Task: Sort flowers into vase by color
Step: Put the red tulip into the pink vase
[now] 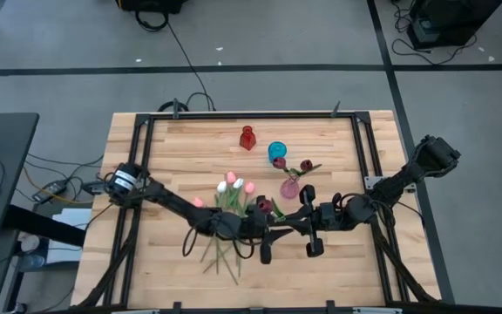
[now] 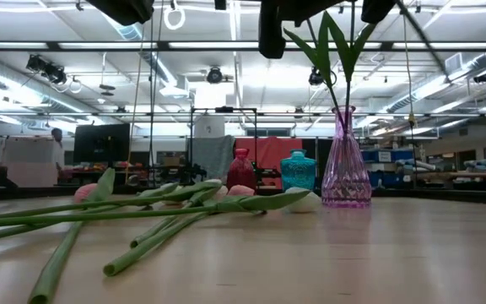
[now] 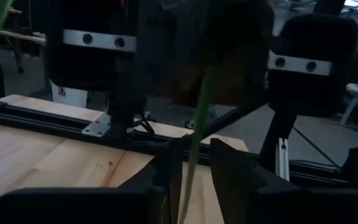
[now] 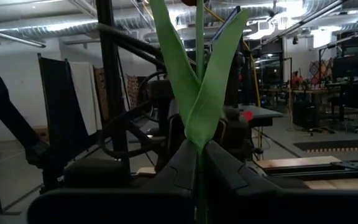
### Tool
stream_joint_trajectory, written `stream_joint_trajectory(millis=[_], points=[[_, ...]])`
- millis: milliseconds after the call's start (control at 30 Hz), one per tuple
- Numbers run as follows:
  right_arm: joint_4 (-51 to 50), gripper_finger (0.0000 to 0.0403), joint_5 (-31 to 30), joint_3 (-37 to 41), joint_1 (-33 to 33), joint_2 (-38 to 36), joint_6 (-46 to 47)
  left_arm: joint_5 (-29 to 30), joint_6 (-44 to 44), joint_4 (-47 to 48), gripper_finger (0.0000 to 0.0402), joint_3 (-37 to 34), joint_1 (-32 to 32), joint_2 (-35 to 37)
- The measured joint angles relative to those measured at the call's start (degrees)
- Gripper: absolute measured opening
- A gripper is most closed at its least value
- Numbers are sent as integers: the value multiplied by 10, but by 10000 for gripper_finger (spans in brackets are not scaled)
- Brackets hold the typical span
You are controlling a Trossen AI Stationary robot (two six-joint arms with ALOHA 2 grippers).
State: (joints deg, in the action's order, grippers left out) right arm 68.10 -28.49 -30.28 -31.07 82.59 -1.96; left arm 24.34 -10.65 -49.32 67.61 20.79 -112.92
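While the right hand (image 4: 199, 163) grips a green stem (image 4: 199, 74), left hand (image 3: 194, 163) narrowed around that stem above the bench (image 1: 172, 262), grip uncertain.

Both grippers (image 1: 260, 228) (image 1: 296, 225) together, mid-table

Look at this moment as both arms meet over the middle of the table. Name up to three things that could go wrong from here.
1. The right gripper is shut on a green stem while the left gripper brackets it: pulling early could bend it.
2. The pink vase stands close by; a swing might tip it.
3. The loose tulips lie beneath the arms and could be swept aside.
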Motion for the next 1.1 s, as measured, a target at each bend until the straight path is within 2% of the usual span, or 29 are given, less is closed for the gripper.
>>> stream_joint_trajectory(millis=[233, 300, 433, 633, 900, 1100], points=[[0, 28, 0, 0, 0, 0, 1, 0, 12, -11, 83, 0, -12, 0], [0, 28, -2, 0, 0, 0, 2, 0, 17, -12, 69, 0, -13, 0], [-2, 37, -2, 0, 0, 0, 4, -2, 29, -12, 14, 0, -12, 0], [-52, 74, -3, 0, -7, -8, 24, -6, 12, 12, 5, 0, -11, 0], [-216, 131, -141, -20, -58, -40, 38, -10, -64, 143, 2, 0, -6, 9], [-289, 140, -146, -27, -64, -68, 95, -53, -119, 208, 1, 0, -4, 10]])
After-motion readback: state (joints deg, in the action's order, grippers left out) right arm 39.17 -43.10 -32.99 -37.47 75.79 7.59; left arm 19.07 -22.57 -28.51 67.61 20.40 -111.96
